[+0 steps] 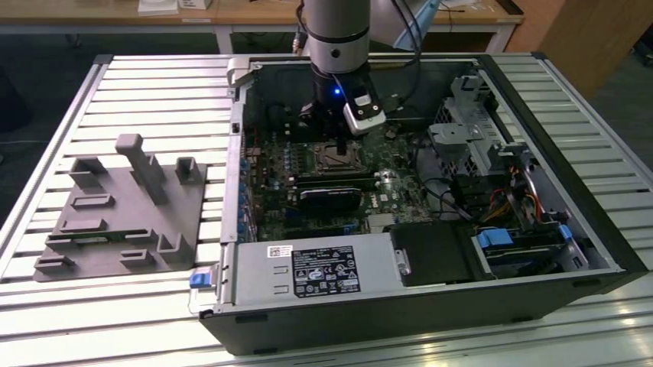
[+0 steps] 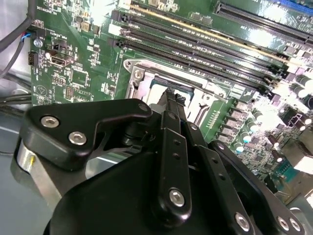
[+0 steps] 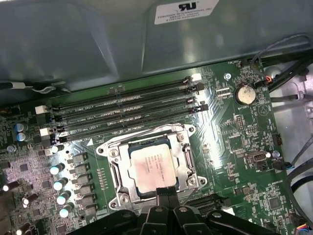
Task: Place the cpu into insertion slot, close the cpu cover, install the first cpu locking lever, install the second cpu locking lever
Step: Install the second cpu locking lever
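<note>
While the arm reaches down into the open computer case (image 1: 429,306) near the top middle of the exterior view, we see its claw (image 1: 337,140) hanging directly over the insertion slot (image 1: 335,157) on the green motherboard (image 1: 275,191). In the first wrist view the cpu (image 3: 154,165) lies flat inside that slot (image 3: 149,166), its pale face up, with the cpu cover (image 3: 185,161) closed down around it as a silvery frame. The claw's (image 3: 167,192) two dark fingertips (image 3: 163,192) meet at the edge of the chip nearest the camera, pressed together with no gap between them and nothing held (we cannot tell whether they actually touch the chip or the frame). In the second wrist view the same claw (image 2: 172,98) points at the slot (image 2: 168,90) from the opposite side, and its black linkage hides most of the socket.

Around the socket things are crowded. Four long memory slots (image 3: 127,110) run just beside it in the first wrist view, a row of small capacitors (image 3: 61,183) stands at the lower left of that frame, and a round coin battery (image 3: 244,94) sits at the upper right. In the exterior view a black expansion card (image 1: 332,200) lies below the socket, the grey power-supply box (image 1: 306,271) sits lower still, and a drive cage with cables (image 1: 490,176) fills the right of the case. At the left of that frame a grey fixture block (image 1: 118,214) stands on the slatted tabletop (image 1: 143,99), well apart from the case.
</note>
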Available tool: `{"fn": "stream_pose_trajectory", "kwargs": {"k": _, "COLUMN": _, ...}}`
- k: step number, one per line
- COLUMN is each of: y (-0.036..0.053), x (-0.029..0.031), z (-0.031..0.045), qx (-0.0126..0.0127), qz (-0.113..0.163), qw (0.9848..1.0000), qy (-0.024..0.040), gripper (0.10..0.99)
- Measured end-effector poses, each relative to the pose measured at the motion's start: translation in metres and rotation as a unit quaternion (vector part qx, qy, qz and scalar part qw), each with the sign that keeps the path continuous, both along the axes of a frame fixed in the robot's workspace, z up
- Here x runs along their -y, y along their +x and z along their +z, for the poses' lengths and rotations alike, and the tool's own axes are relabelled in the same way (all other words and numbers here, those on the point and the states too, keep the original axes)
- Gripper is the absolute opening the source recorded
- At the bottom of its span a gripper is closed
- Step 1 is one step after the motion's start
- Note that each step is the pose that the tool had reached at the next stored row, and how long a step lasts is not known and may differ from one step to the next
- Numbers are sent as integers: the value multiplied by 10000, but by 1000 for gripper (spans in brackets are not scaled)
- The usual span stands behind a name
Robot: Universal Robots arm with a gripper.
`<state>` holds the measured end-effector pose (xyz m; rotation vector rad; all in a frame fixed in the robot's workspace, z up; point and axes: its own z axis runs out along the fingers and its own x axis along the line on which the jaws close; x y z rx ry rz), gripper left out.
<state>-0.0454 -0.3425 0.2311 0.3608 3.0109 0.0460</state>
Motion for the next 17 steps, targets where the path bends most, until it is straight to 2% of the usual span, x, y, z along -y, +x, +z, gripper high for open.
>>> {"fn": "stream_pose_trajectory", "kwargs": {"k": 17, "y": 15, "x": 183, "z": 0, "qx": 1, "qz": 26, "qw": 10000, "qy": 0, "gripper": 106}}
